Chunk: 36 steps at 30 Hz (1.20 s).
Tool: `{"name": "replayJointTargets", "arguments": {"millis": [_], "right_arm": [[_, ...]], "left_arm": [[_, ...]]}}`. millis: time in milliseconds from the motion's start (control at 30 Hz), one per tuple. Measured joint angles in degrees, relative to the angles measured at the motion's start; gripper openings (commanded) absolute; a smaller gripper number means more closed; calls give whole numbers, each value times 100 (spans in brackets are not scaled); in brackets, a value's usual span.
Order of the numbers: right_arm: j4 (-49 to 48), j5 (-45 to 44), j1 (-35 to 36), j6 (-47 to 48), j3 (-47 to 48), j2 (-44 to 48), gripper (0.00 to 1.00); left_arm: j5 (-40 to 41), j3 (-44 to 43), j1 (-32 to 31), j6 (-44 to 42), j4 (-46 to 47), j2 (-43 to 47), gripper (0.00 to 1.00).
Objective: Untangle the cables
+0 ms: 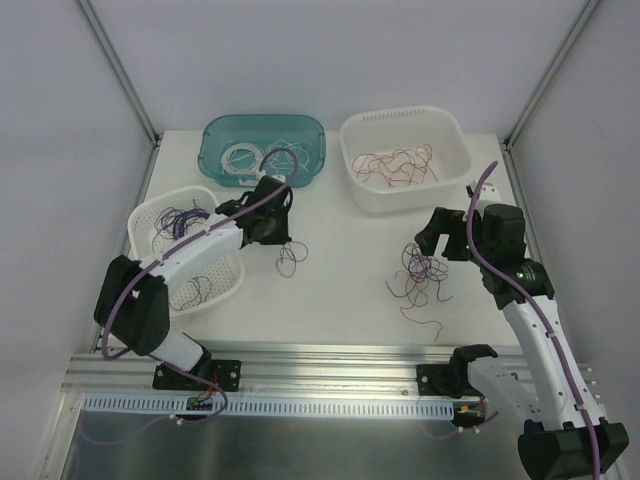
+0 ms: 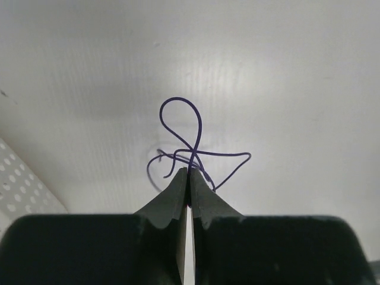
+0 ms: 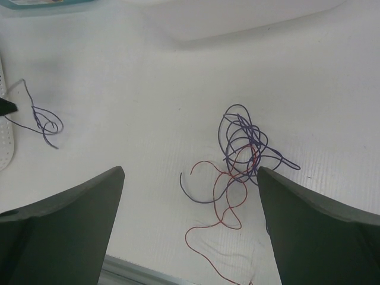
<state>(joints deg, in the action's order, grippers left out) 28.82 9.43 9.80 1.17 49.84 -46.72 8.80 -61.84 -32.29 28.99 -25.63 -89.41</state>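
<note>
The cables [image 1: 422, 275] lie as a small loose clump of purple and red wires on the white table, right of the middle. In the right wrist view the clump [image 3: 243, 148] sits by the right finger, and a red wire [image 3: 228, 205] trails toward the near edge. My right gripper [image 1: 450, 240] is wide open just above and behind the clump, and it shows open and empty in its own view [image 3: 190, 172]. My left gripper [image 1: 283, 232] is shut on a single purple wire [image 1: 292, 258], pinched at the fingertips [image 2: 189, 172]. The wire's loops [image 2: 225, 154] hang over the table.
A teal basket [image 1: 215, 130] with white wires stands at the back. A white tub [image 1: 405, 115] with red wires is at the back right. A perforated white basket [image 1: 140, 215] with purple wires is at the left, under the left arm. A metal rail [image 1: 330, 365] runs along the near edge.
</note>
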Motion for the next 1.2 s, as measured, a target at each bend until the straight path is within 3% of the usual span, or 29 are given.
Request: {"name": "replayJointTargets", "arguments": {"millis": [300,600,833,1033,1067,1133,1167,1200], "right_arm": [[39,46,0,13,85,-212,100],[70,55,11,11,114,-236,100],[262,44,15,20,114,-245,100],[466,28,17,57,114,-245,100],[496,28,17,57,114,-247,99],[540,17,20,52,114,-271,100],[564,-22,22,46,114,-304,100],[595,-63,22,33,114,-350,100]], "left_arm": [[-125,-1294,201,-649,-72,1679,0],[-39,-1681,1714,-1016,-627,2269,0],[-149,-745,2907,-859,-846,2380,0],[-107,245,3316,-625,-1064,2509,1],[-83,409,3351,-573,-1069,2568,17],[-68,614,3386,-527,-1110,2682,37],[-66,704,3386,-498,-1108,2752,60],[-59,780,3386,-501,-1113,2830,68]]}}
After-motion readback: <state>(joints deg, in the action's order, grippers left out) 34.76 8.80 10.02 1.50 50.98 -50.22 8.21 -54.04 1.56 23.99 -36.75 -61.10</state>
